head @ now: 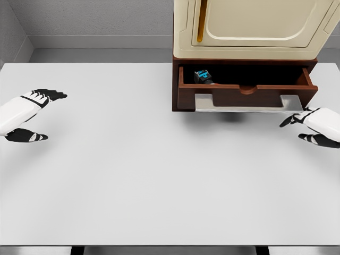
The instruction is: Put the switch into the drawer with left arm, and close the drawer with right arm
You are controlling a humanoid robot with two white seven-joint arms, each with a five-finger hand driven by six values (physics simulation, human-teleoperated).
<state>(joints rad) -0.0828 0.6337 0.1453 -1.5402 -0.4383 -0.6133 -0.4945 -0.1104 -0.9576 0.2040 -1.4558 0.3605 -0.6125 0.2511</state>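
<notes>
A white table point(159, 175) holds a brown drawer point(244, 95), pulled open beneath a cream cabinet point(249, 26). The switch point(203, 77) lies inside the drawer's left end. The left hand point(32, 114) hovers at the table's left edge, fingers spread, empty. The right hand point(313, 125) hovers just right of the drawer front, fingers relaxed, empty.
</notes>
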